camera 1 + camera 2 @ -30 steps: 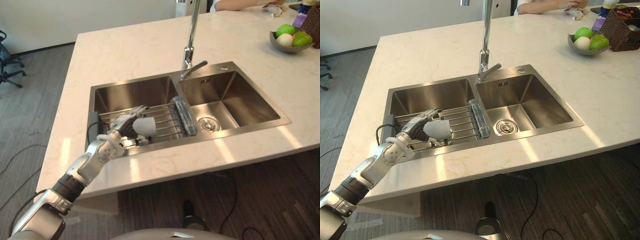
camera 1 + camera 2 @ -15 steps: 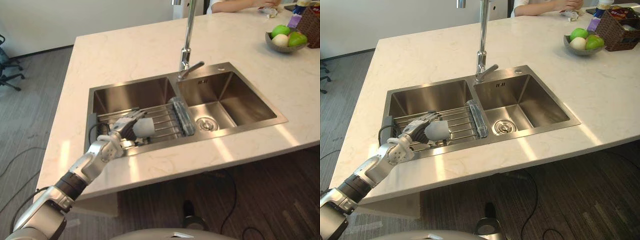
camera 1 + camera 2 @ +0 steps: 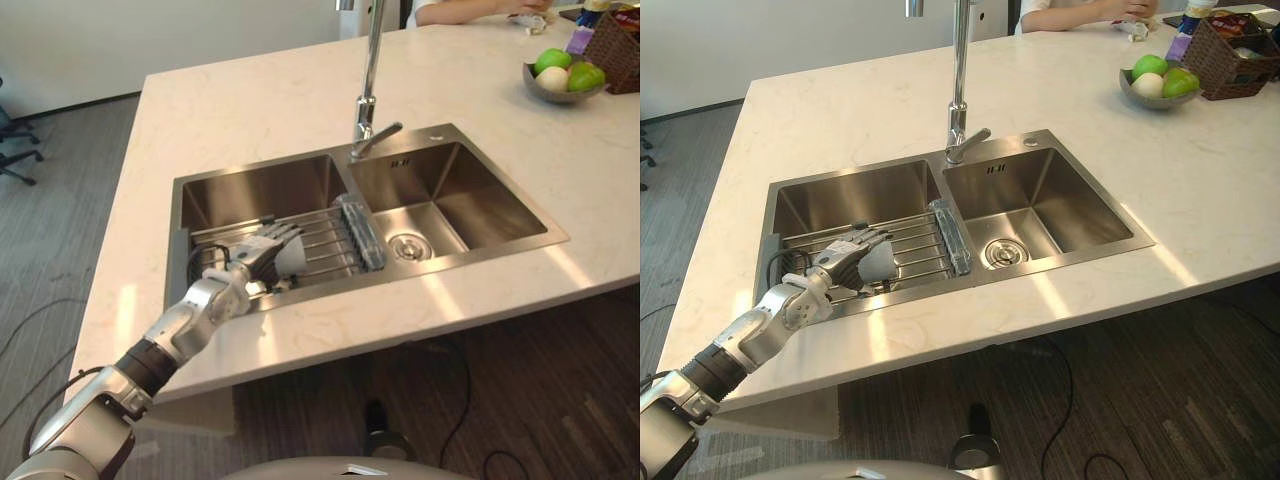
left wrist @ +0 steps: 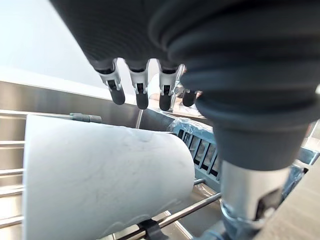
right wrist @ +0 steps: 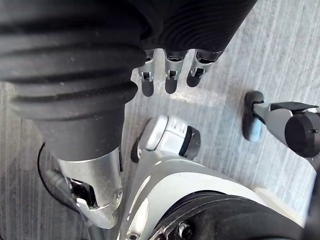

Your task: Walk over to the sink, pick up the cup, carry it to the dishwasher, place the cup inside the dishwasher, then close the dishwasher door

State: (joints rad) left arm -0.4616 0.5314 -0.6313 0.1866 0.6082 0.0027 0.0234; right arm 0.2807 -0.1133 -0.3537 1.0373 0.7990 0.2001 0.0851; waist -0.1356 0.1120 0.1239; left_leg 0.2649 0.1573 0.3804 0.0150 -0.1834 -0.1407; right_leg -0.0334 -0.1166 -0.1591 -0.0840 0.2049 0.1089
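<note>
A white cup (image 4: 100,175) lies on its side on the wire rack (image 3: 325,235) across the left basin of the steel sink (image 3: 250,190). My left hand (image 3: 258,258) reaches in from the counter's front edge and sits over the cup (image 3: 294,258). Its fingers (image 4: 141,95) stretch straight above the cup's wall and the thumb (image 4: 250,190) stands apart beside it; nothing is curled round the cup. My right hand (image 5: 170,75) hangs low over the grey floor with straight fingers and holds nothing.
A tall faucet (image 3: 368,80) rises between the two basins, and a grey-blue strip (image 3: 358,232) lies at the rack's right end. On the far right of the marble counter (image 3: 250,110) stand a fruit bowl (image 3: 565,78) and a wicker basket (image 3: 1230,60). A person (image 3: 1080,12) leans there.
My left hand has slid further over the cup, so its fingers now cover more of it. The camera has shifted a little; the cup stays on the rack.
</note>
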